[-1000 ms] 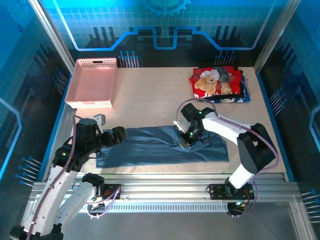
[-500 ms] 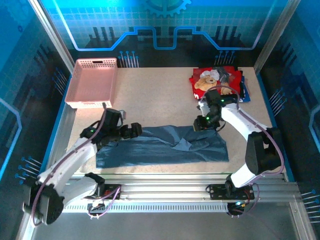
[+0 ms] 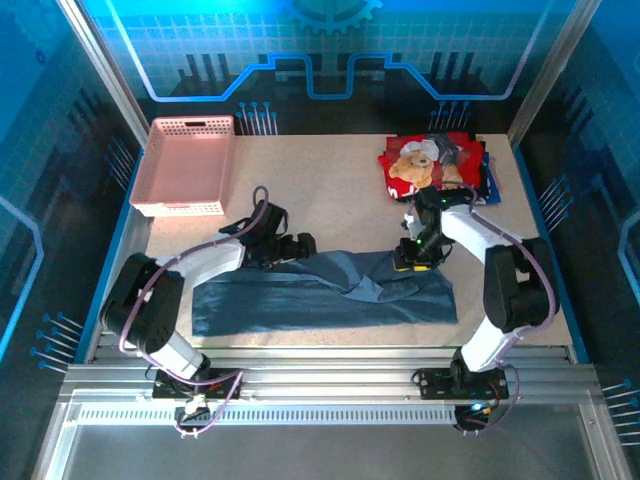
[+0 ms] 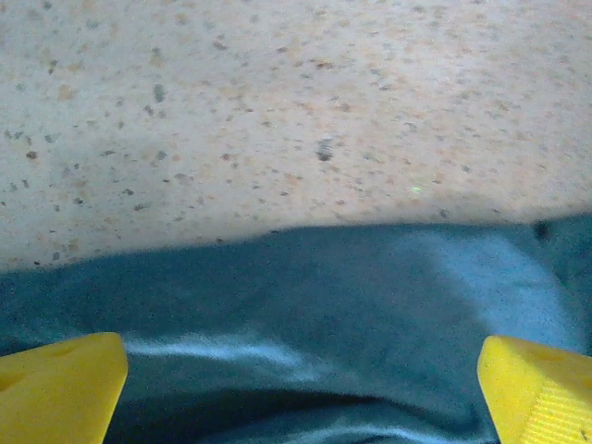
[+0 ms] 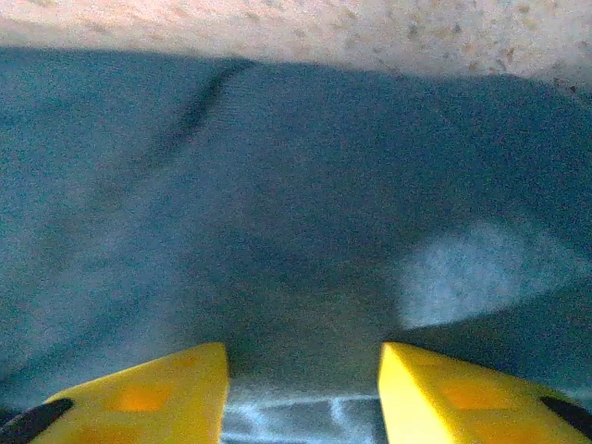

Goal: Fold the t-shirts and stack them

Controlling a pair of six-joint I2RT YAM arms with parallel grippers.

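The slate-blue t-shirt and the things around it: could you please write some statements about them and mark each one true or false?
1. The slate-blue t-shirt lies spread on the table, near the arms' side. True.
2. The red teddy-bear shirt lies in the pink basket. False: it lies on top of the folded stack at the far right. The basket stands at the far left.
3. The left gripper is open at the far edge of the slate-blue t-shirt. True.
4. The right gripper is lifting the slate-blue t-shirt high off the table. False: the shirt lies on the table, and the jaws stand apart over it.
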